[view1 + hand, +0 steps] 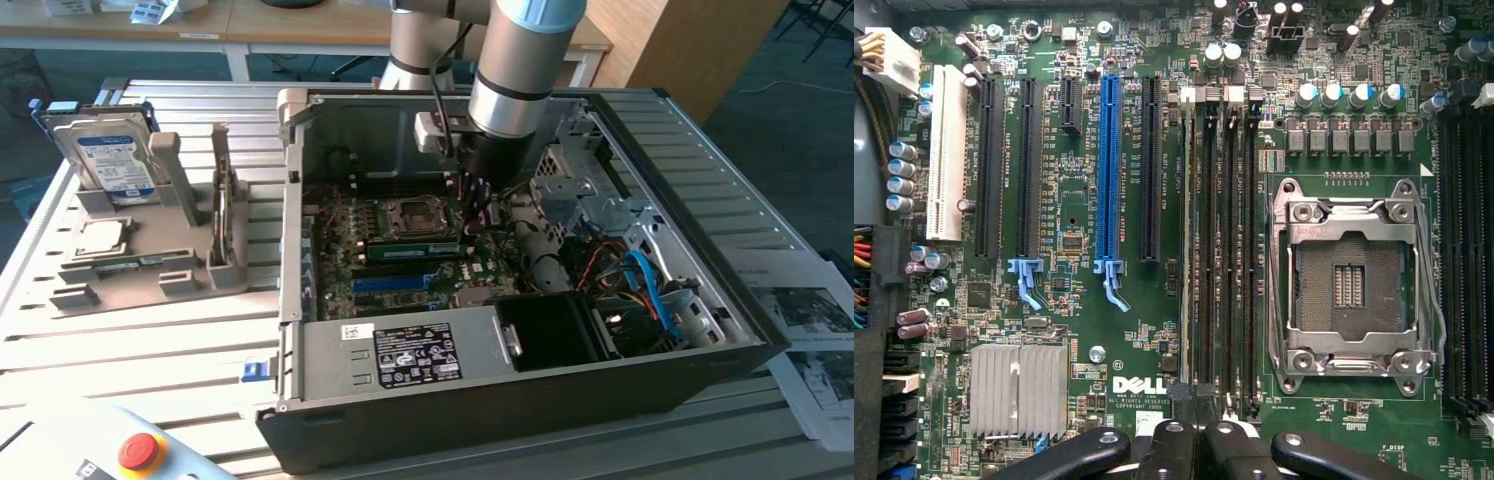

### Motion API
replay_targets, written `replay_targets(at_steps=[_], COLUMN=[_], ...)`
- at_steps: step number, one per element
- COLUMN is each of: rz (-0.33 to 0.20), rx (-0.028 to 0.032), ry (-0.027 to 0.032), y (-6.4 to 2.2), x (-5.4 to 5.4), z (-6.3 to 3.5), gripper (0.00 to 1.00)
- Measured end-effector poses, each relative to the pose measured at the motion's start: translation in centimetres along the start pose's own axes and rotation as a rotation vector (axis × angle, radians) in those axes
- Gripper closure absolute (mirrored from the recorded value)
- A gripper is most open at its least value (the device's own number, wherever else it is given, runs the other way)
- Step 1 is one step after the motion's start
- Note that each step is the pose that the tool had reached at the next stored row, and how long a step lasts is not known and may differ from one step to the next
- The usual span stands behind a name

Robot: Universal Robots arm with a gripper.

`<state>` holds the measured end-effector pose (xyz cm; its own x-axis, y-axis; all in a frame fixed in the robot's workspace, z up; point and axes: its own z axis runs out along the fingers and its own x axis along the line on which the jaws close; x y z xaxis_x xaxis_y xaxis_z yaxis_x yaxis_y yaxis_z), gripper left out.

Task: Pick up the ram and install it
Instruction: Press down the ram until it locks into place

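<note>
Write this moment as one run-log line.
arm: inside computer case | jaws: shut, above memory slots | ram: standing in slot

A slatted metal table (160, 340) carries an open computer case (534, 390), a grey holder (147, 270) and papers (814, 330).

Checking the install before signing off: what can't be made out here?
Exterior view: the hand, its fingertips dark and blurred below the arm.
Wrist view: the ram, seen edge-on; whether it is fully seated.
Wrist view: the ram's near end, covered by the hand.
</note>
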<state>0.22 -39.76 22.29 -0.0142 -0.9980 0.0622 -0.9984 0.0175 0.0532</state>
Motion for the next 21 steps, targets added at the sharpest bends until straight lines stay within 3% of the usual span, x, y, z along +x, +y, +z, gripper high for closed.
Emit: replay_targets(at_steps=[11, 18, 21], rz=[0.0, 0.0, 0.0], rx=[0.0001, -0.0004, -0.0004], ry=[-0.0006, -0.0003, -0.0004], y=[-0.01, 0.06, 0.07], x=[0.0, 0.1, 0.1], z=[0.05, -1.26, -1.35], gripper=[0.9, 0.9, 0.9])
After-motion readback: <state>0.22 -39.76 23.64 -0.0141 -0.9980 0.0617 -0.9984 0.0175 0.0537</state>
